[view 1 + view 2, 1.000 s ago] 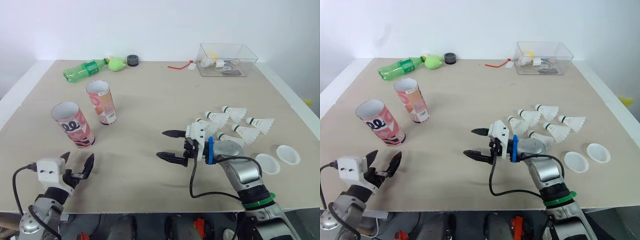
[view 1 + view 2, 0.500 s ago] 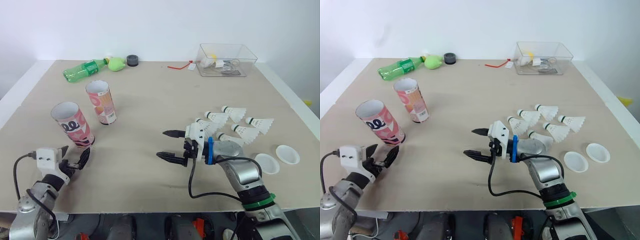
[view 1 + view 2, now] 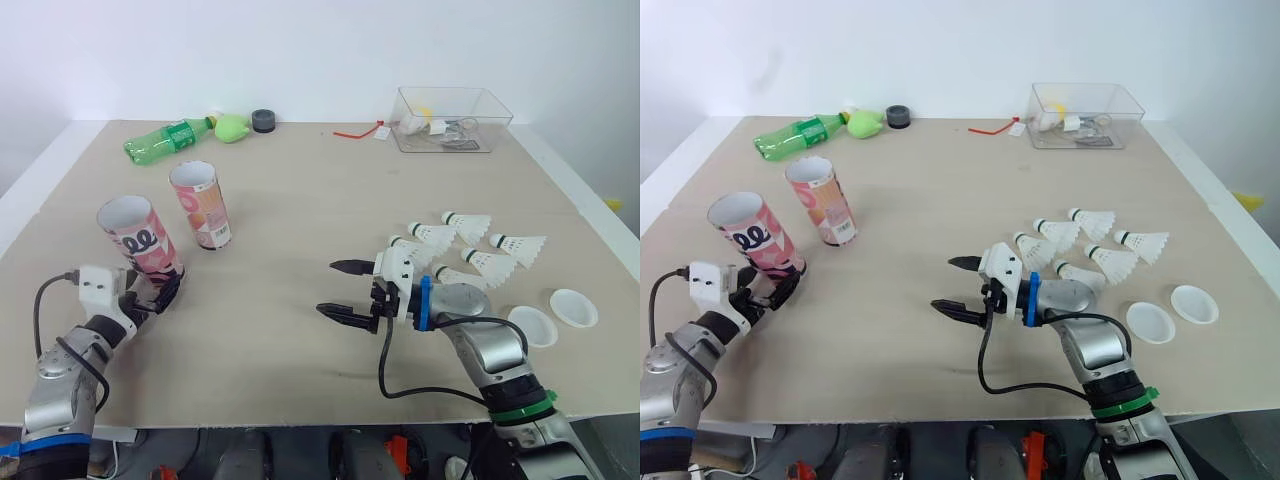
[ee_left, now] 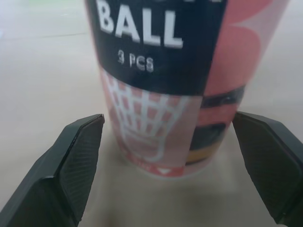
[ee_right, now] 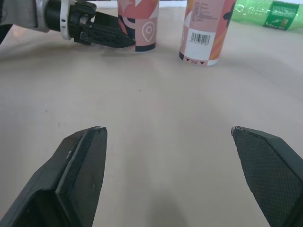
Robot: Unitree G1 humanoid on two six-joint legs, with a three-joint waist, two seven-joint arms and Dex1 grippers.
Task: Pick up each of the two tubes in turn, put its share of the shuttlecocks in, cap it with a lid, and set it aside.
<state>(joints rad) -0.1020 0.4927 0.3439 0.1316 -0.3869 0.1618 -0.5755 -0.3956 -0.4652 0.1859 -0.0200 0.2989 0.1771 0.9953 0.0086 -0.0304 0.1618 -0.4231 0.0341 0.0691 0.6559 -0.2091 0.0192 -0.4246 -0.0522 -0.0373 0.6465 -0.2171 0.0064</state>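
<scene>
Beige counter (image 3: 300,190), white wall behind. The nearer tube (image 3: 140,243) stands upright at the counter's left, with the second tube (image 3: 201,205) near it, farther back. The left pincer (image 3: 162,291) is spread and flanks the nearer tube's base without contact (a gap shows either side in the left wrist view). Centre the tube, then close evenly to avoid tipping it. The right pincer (image 3: 328,287) hovers spread mid-counter, near the shuttlecocks (image 3: 470,250) and lids (image 3: 535,327).

Tube (image 4: 161,85) between left hand's (image 3: 158,296) fingers (image 4: 71,161) looked glossy printed paper; fingers were matt, ribbed plastic; surface (image 5: 156,156) matt, smooth.
</scene>
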